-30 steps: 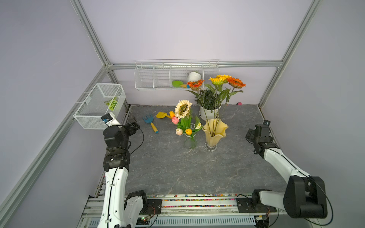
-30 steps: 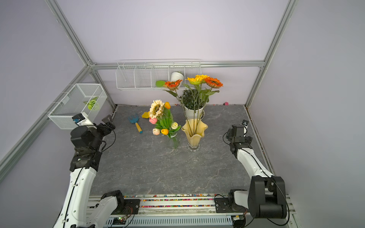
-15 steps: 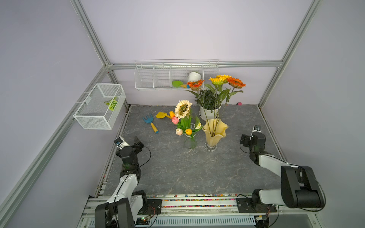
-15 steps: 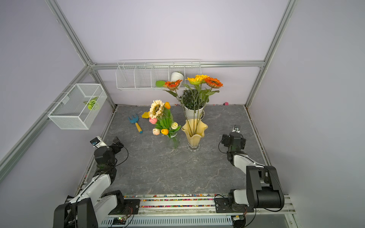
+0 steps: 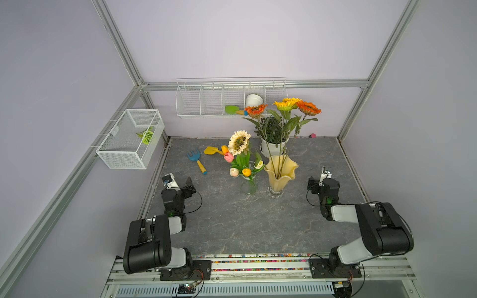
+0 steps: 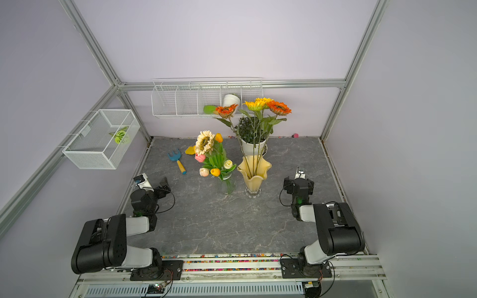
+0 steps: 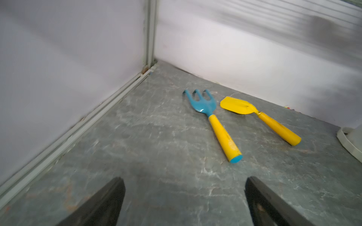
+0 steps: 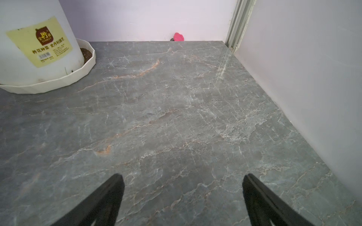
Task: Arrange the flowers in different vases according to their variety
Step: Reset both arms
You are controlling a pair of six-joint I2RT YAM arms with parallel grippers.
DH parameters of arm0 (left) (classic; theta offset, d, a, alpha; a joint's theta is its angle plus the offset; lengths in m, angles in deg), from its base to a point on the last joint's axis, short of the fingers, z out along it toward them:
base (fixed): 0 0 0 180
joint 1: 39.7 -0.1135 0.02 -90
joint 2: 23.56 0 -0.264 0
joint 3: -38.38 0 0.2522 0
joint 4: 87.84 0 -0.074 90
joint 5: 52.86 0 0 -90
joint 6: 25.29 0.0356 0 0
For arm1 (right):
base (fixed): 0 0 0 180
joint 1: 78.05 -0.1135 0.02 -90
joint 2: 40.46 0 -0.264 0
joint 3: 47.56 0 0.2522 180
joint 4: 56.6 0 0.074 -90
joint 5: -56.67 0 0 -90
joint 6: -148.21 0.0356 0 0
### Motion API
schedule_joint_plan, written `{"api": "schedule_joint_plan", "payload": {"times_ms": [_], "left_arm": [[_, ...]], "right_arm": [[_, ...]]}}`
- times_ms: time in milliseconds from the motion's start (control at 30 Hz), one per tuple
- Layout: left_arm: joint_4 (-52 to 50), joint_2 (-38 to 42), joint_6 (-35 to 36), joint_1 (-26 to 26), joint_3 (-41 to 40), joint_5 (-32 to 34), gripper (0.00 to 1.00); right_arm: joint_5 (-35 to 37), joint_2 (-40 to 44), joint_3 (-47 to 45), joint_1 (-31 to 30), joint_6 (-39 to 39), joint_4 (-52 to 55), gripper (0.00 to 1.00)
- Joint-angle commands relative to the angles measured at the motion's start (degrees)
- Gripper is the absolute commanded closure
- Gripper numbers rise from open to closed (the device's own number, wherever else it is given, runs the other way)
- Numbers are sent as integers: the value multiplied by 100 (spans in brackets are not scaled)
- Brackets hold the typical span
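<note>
In both top views a pale-yellow vase (image 5: 280, 171) (image 6: 254, 172) stands mid-table, holding two orange sunflowers and a yellow sunflower (image 5: 308, 107) on long stems. Just left of it, a clear glass vase (image 5: 248, 184) (image 6: 227, 184) holds a cream sunflower (image 5: 239, 142) and several tulip buds (image 5: 246, 171). My left gripper (image 5: 180, 183) (image 7: 184, 180) is still moving above the table near the left edge, open and empty. My right gripper (image 5: 319, 183) (image 8: 183, 177) sits low at the right, open, with bare table between its fingers.
A white pot with a leafy plant (image 5: 273, 147) (image 8: 37, 45) stands behind the vases. A blue rake (image 7: 213, 121) and a yellow shovel (image 7: 258, 117) lie at the back left. Wire baskets (image 5: 130, 139) (image 5: 229, 99) hang on the walls. A small pink thing (image 8: 178, 37) lies by the back wall.
Both arms have folded back and down towards the front of the table; the left dropped from high up. The flowers and vases have not moved.
</note>
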Motion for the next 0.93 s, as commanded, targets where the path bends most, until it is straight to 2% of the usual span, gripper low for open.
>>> {"api": "schedule_joint_plan", "payload": {"times_ms": [0,33,100,167,233,300,900], "left_arm": [[-527,-137,596,160,472,-600,0],[-671,-142,630,235,576,-427,0],[-103,-323,720,326,432,-326,0],[-759,-148,708,335,613,-325,0],[-447,-229,732,340,542,-290,0],[-755,-149,708,349,616,-288,0],[-683,-176,711,340,600,-277,0]], "right_arm": [[124,33,39,-38,-46,-92,1],[130,45,50,-29,-44,-66,1],[136,38,45,-39,-49,-86,1],[140,33,34,-43,-47,-98,1],[143,48,34,-38,-52,-98,1],[138,62,26,-39,-62,-94,1],[125,47,45,-36,-65,-81,1]]}}
